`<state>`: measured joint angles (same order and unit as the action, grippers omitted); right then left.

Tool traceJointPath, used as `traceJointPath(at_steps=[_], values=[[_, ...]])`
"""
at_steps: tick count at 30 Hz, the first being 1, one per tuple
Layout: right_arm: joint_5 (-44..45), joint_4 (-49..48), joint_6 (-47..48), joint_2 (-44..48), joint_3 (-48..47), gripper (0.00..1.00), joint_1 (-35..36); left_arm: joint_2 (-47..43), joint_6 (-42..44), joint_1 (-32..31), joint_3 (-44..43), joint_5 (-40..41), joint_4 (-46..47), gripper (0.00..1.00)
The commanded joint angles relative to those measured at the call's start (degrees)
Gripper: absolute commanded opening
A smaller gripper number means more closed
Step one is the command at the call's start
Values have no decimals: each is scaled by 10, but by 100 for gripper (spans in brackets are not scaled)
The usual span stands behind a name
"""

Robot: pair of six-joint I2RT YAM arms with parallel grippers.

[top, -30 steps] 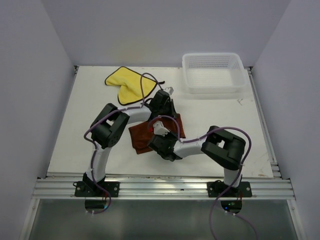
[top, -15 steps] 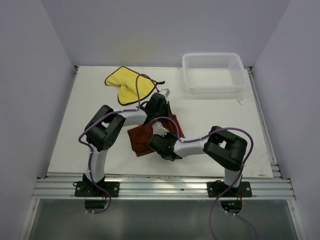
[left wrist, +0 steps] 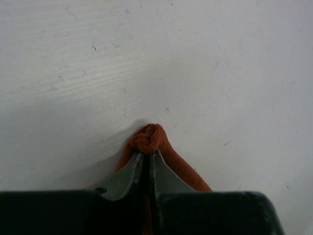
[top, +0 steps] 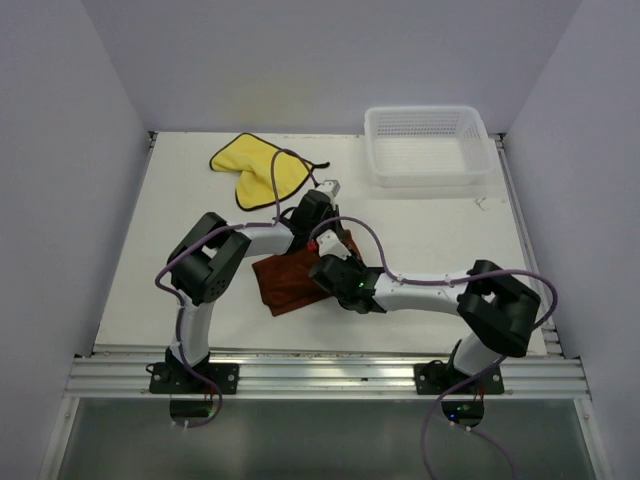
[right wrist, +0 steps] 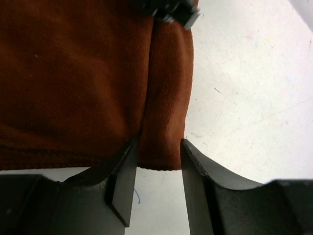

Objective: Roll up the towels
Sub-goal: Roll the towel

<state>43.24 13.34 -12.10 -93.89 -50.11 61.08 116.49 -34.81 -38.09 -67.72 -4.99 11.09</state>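
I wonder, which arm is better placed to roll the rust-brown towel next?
Left, probably: the left gripper is shut on a bunched edge of the rust-brown towel, while the right gripper has its jaws apart over the towel's fold, clamping nothing.

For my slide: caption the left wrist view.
Left gripper shut on a bunched corner of the rust-brown towel.

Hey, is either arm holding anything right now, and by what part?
The left tool pinches the brown towel by a bunched bit of its edge. The right tool stands open over the towel's fold and holds nothing.
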Motion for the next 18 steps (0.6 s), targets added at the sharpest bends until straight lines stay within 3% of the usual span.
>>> traceJointPath(at_steps=[1,9,11,14,18], values=[[-34,5,-35,67,5,45,-10,-14,27,0,10,35,12,0],[-93,20,-60,156,15,45,-39,-14,34,0,3,34,13,0],[-165,6,-80,191,39,45,-66,-16,35,-1,5,34,12,0],[-272,-31,-142,226,77,45,-164,-21,39,0,9,36,11,0],[-393,-65,-190,228,100,45,-250,-23,39,0,12,37,11,0]])
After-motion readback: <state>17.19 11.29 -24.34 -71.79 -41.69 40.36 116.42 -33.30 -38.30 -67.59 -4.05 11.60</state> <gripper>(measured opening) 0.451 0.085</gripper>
